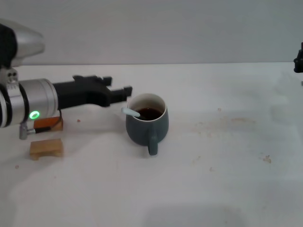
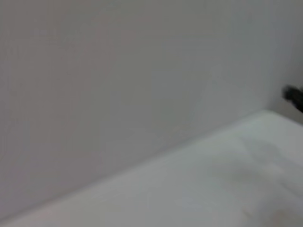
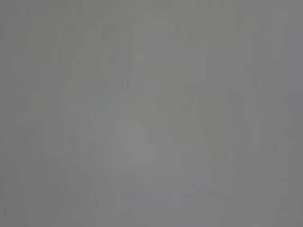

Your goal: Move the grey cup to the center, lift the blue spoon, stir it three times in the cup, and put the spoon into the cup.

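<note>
Left gripper (image 1: 118, 90) hangs with fingers spread and nothing between them. Just off its tips sits the grey cup (image 1: 147, 124), blue spoon (image 1: 129, 112) resting inside it. Two wooden blocks (image 1: 46, 137) sit back under its wrist. Right gripper (image 1: 298, 59) is parked far across the table (image 1: 227, 165); can't tell its fingers.

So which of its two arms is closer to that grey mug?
The left. Its left gripper hangs open just beside the grey cup, on the robot's left. The right gripper sits far off at the table's right edge.
</note>
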